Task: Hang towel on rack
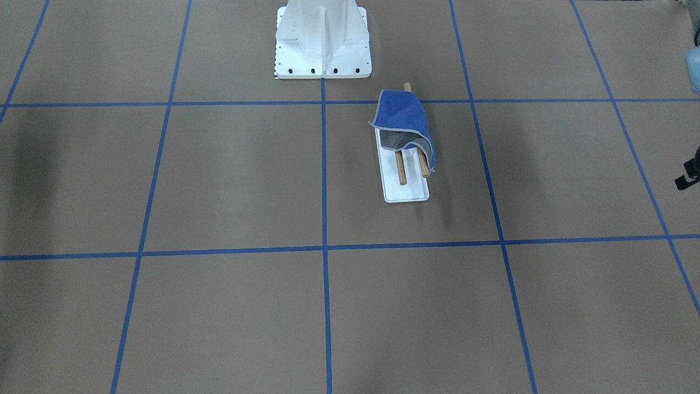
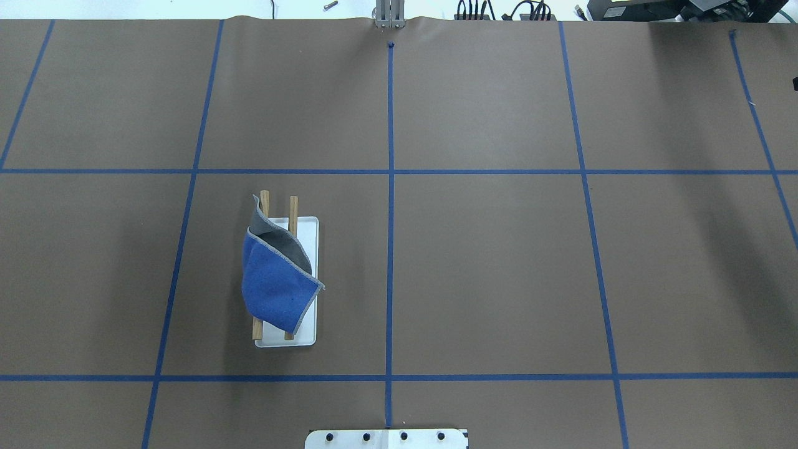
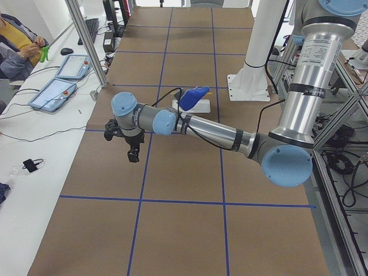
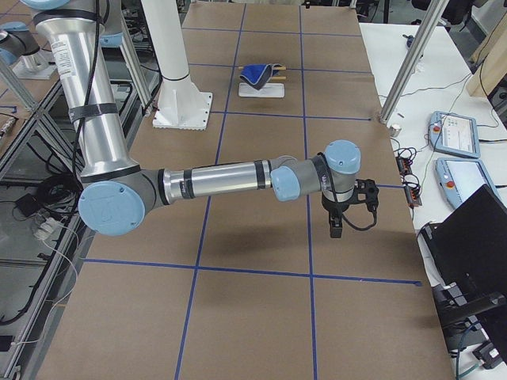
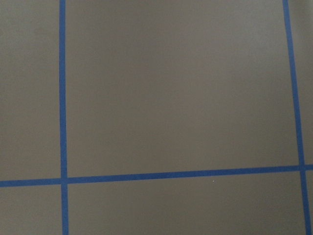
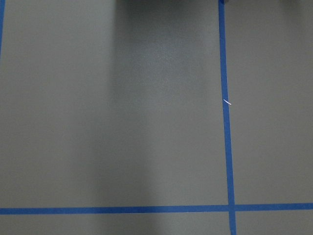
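The towel (image 2: 274, 293) is lying draped across the two wooden rods (image 2: 293, 209) of the rack (image 2: 308, 237), which is standing on the robot's left half of the table (image 2: 499, 262). Its blue side is facing up. The end farther from the robot is curling over and showing the grey underside. One edge is hanging down past the outer rod, and the rod ends are sticking out beyond the cloth at both ends.

The left gripper (image 3: 133, 155) is hanging above the bare table with its fingers pointing down, well apart from the rack and out toward the table's left end. It is showing clearly only in the side view, so I cannot tell how wide its jaws are standing.

The right gripper (image 4: 336, 228) is likewise hanging fingers-down over the bare table near the right end, far from the towel. How its jaws are standing cannot be told either.

Both wrist cameras are looking at brown table and blue tape lines (image 5: 62, 98).
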`<state>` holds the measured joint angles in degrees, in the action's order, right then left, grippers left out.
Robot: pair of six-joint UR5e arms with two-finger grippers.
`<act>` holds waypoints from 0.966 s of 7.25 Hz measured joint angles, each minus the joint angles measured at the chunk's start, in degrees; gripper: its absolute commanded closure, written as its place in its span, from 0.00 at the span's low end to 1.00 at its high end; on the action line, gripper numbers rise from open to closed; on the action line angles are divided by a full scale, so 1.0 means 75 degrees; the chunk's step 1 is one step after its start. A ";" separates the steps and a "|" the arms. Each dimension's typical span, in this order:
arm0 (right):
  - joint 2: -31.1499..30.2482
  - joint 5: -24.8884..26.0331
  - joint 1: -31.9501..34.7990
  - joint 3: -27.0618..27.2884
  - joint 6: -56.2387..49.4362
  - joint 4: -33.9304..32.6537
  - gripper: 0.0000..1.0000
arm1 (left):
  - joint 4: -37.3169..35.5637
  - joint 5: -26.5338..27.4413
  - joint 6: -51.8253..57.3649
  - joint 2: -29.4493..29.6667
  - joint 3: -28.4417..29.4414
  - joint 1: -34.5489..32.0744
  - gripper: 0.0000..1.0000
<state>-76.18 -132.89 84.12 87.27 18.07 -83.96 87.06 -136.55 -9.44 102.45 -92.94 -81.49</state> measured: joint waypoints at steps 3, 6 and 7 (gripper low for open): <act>-0.0185 -0.0010 -0.0109 0.0356 -0.0017 -0.0087 0.00 | -0.0054 0.0334 0.0513 -0.0410 -0.0018 -0.0078 0.02; -0.0213 0.0035 -0.0430 0.1147 -0.0059 -0.1031 0.00 | 0.0033 0.0297 0.0358 -0.0454 -0.0114 -0.0075 0.02; -0.0246 0.0060 -0.0489 0.1260 -0.0212 -0.1235 0.00 | 0.0105 0.0292 0.0318 -0.0443 -0.0103 -0.0067 0.02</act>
<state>-78.03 -132.44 80.46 96.73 16.48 -93.22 87.85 -134.36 -7.05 99.13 -93.71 -81.99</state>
